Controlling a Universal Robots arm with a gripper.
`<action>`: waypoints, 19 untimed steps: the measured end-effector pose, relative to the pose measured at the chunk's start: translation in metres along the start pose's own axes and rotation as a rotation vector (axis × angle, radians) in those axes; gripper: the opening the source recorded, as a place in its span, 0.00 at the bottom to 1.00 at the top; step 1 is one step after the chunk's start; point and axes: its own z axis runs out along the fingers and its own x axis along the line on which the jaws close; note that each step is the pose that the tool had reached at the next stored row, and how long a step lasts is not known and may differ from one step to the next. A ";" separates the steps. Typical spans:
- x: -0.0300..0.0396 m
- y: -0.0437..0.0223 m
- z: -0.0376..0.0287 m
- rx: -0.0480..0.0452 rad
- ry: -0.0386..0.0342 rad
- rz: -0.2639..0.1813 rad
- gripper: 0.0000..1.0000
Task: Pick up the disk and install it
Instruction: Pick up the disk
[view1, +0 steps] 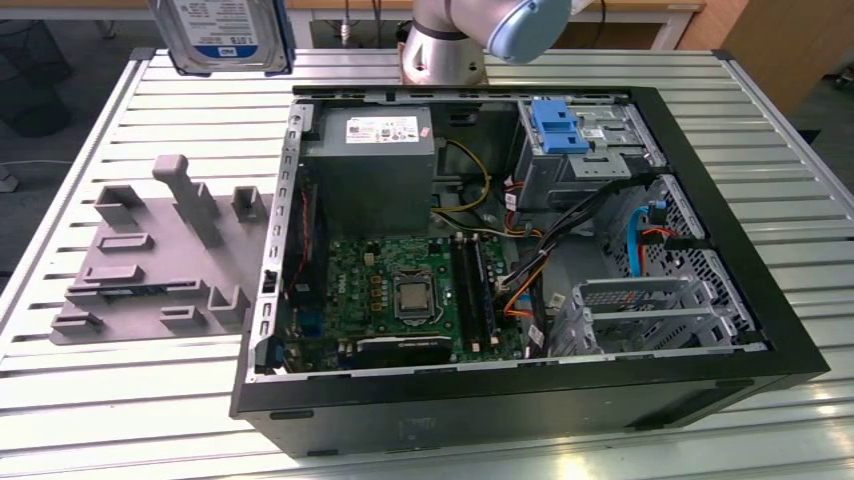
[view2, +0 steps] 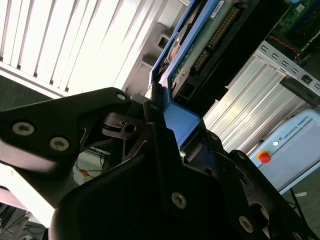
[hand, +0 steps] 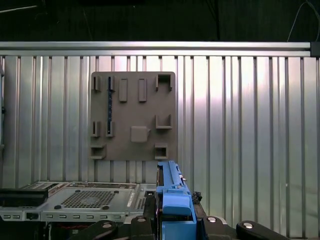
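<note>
Beyond the open computer case (view1: 534, 400), off its far corner toward the exterior view's left, the disk (view1: 220, 35) hangs in the air above the slatted metal counter (view1: 134, 400), label face showing and blue carrier frame around its edges. The robot arm (view1: 467, 30) stands just behind the case's far wall. Inside the case, a grey power supply (view1: 367, 160) sits over the green motherboard (view1: 400, 290), with a blue latch piece (view1: 554, 125) on the metal bay at the far corner and an empty drive cage (view1: 654, 315) at the near one, both toward the exterior view's right. Beside the case, on the exterior view's left, a grey fixture plate (view1: 160, 250) lies flat on the counter.

From the second wrist view, the hand (view2: 182, 120) is pinching the disk (view2: 200, 50) by its blue carrier: a black finger (view2: 155, 107) presses each flank of the blue plastic, and the drive's green circuit-board underside runs away from them. The case is a dark mass past the disk, and a red button (view2: 264, 157) shows on a pale device off the counter.

From the first wrist view, the disk (hand: 170, 180) stands edge-on, its blue carrier clamped in the hand (hand: 175, 222). Beyond it lie the fixture plate (hand: 132, 117) on the counter (hand: 240, 125) and, near the hand, a vented metal panel (hand: 85, 200).
</note>
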 end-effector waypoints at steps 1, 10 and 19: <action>0.0000 -0.0012 0.0000 -0.0001 0.0000 0.000 0.37; -0.0002 -0.0124 -0.0001 0.0000 0.0000 0.000 0.37; -0.0003 -0.0239 -0.0003 -0.0001 0.0001 0.000 0.37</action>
